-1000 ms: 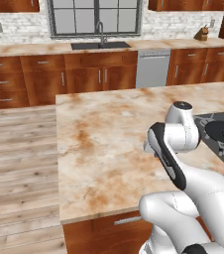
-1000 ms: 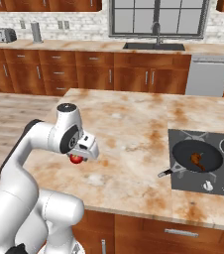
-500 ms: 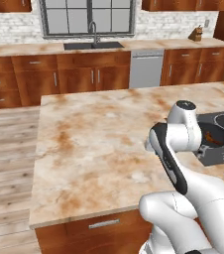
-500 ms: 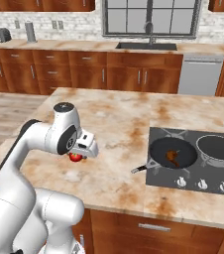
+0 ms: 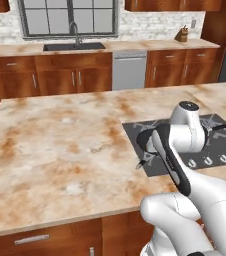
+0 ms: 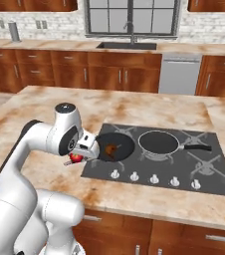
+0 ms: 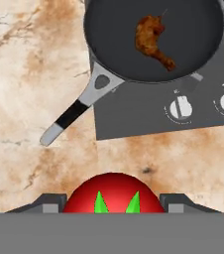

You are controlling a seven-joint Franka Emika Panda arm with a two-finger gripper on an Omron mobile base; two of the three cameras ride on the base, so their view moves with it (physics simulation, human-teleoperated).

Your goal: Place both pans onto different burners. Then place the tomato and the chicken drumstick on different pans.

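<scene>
The base has driven toward the cooktop [image 6: 219,184], which now sits mid-frame, while the tool [image 6: 79,156] stays pinched on the tomato [image 7: 114,193] above the surface [image 6: 45,104], left of both pans. The drumstick [image 7: 154,40] lies in the left pan [image 6: 115,147]. Next, likely carrying the tomato to the empty right pan [image 6: 158,142]; no writing is readable.

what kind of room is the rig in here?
A rendered home kitchen, by the look of it. An island counter carries a cooktop with two pans on it, and the back wall has a sink under a window, plus a dishwasher among wood cabinets.
</scene>
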